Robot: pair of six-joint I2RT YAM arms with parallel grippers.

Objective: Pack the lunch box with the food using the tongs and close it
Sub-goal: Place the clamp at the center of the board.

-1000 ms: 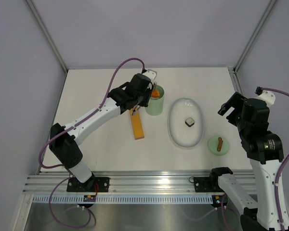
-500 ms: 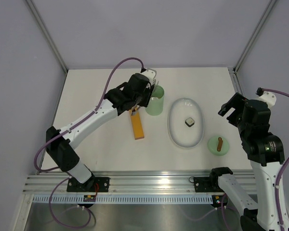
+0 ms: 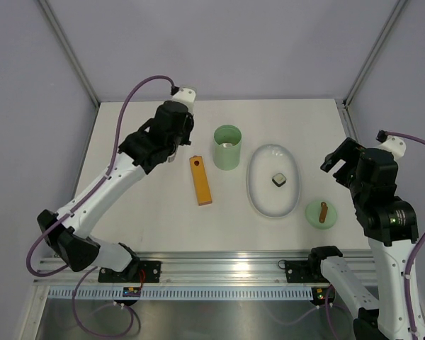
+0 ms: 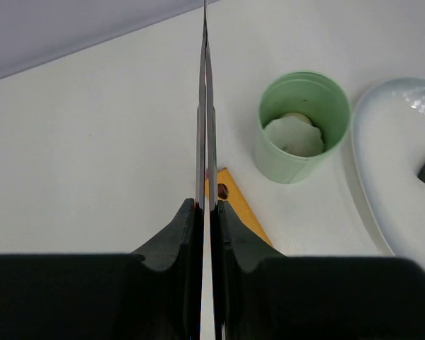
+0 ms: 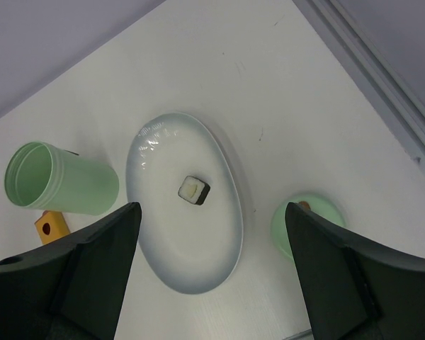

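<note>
So the green lunch box [image 3: 227,160] is standing open mid-tabletop [image 3: 149,205], long orange block [image 3: 201,182] at its 7 o'clock and the white oval plate [image 3: 258,197] at its 4. One dark-and-white cube [image 3: 280,180] on the plate, and the lid [image 3: 314,217] lies flat at the plate's 4 o'clock, not touching it.

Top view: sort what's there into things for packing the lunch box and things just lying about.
For the job: lunch box, lid, tongs in the left gripper, dark-and-white cube.
Lying about: orange block; white plate, only carrying the cube.
</note>
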